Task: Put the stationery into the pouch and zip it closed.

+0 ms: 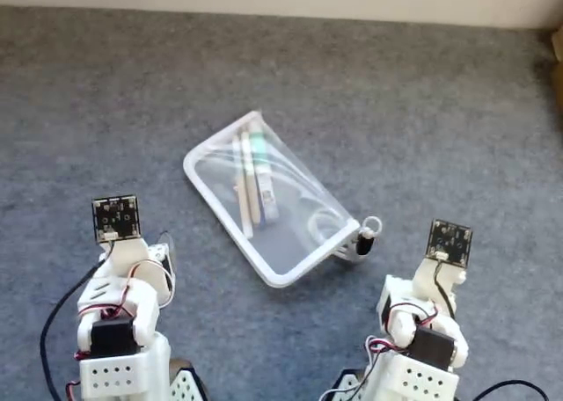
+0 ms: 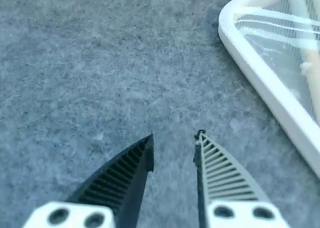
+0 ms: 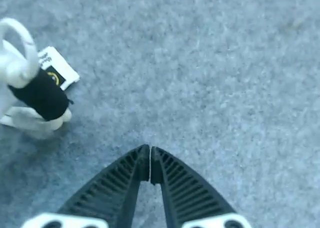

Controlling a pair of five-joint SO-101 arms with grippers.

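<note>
Pouch: a clear, flat pouch [image 1: 224, 223] with a white rim lies slantwise on the grey tabletop [image 1: 132, 93], between the two arms and a little ahead of them.
Contents: the stationery is already inside: a wooden pencil [image 1: 247, 199] and a pen with a green end [image 1: 258, 155] lie side by side along the pouch's length.
Zip: the zip tab [image 1: 368, 234], black with a white ring, sits at the corner nearest the right arm. I cannot tell whether the zip is run fully home.
Left fingers: the left gripper [image 2: 175, 136] hovers over bare tabletop with its fingers spread a little, holding nothing. A pouch corner lies just beside it.
Right fingers: the right gripper [image 3: 150, 150] has its fingers pressed together and empty. The zip tab [image 3: 37, 93] is near, off to one side.
Feel: probably light, soft and floppy. The thin film looks slick and will buckle or slide on the tabletop if pushed, and the pencil and pen can roll about inside.
Where to hold: the white rim is the firmest part, so the left fingers should pinch or pin it near the corner beside them. The right fingers would do best on the black tab rather than the ring.
Risk: pulling the tab with the far end unpinned would likely drag the whole pouch.
</note>
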